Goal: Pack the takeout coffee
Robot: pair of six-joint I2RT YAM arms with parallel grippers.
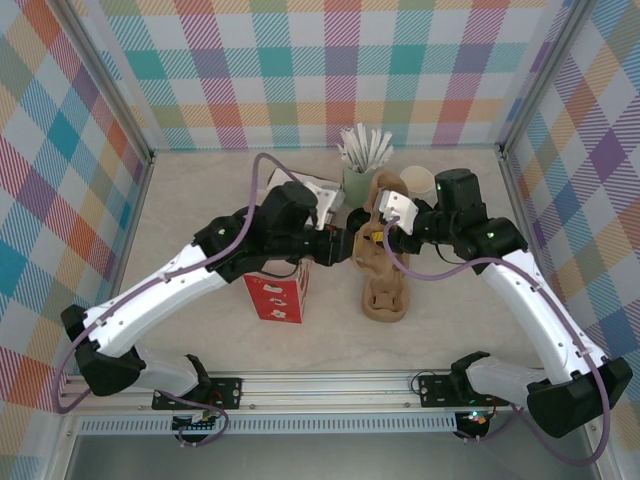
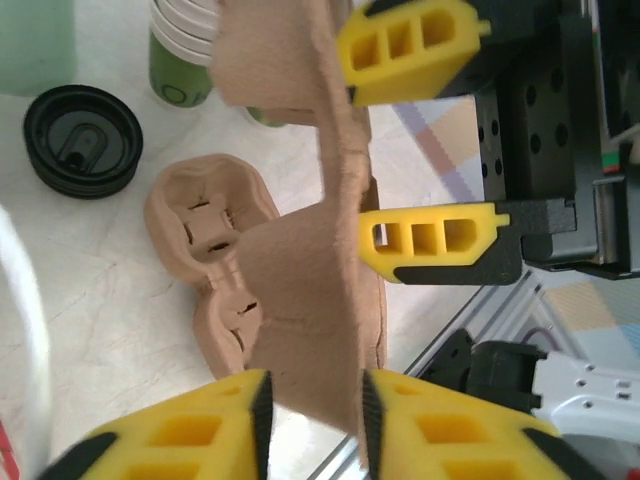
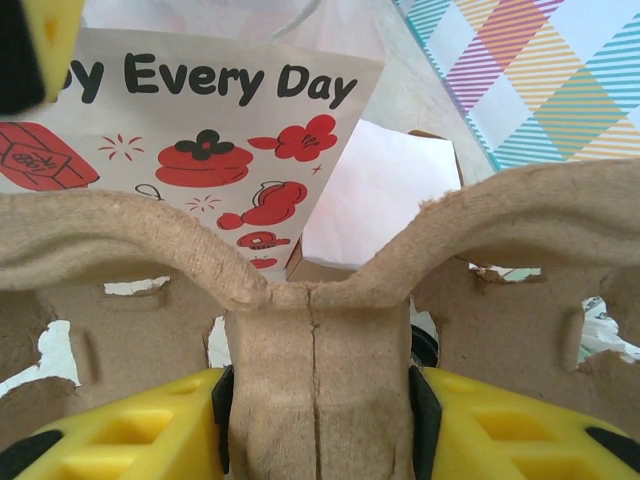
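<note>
A round black lid rests on the table left of the carriers; I cannot tell whether the takeout coffee's green cup is under it. A brown pulp cup carrier hangs on edge between both arms at mid-table. My right gripper is shut on the carrier's narrow middle neck, pads pressed on both sides. My left gripper stands slightly open, with the carrier's lower edge loose between its fingers.
A second pulp carrier lies flat on the table under the held one. A red-and-white printed bag stands to the left. A mint cup of white sticks and stacked green cups stand behind.
</note>
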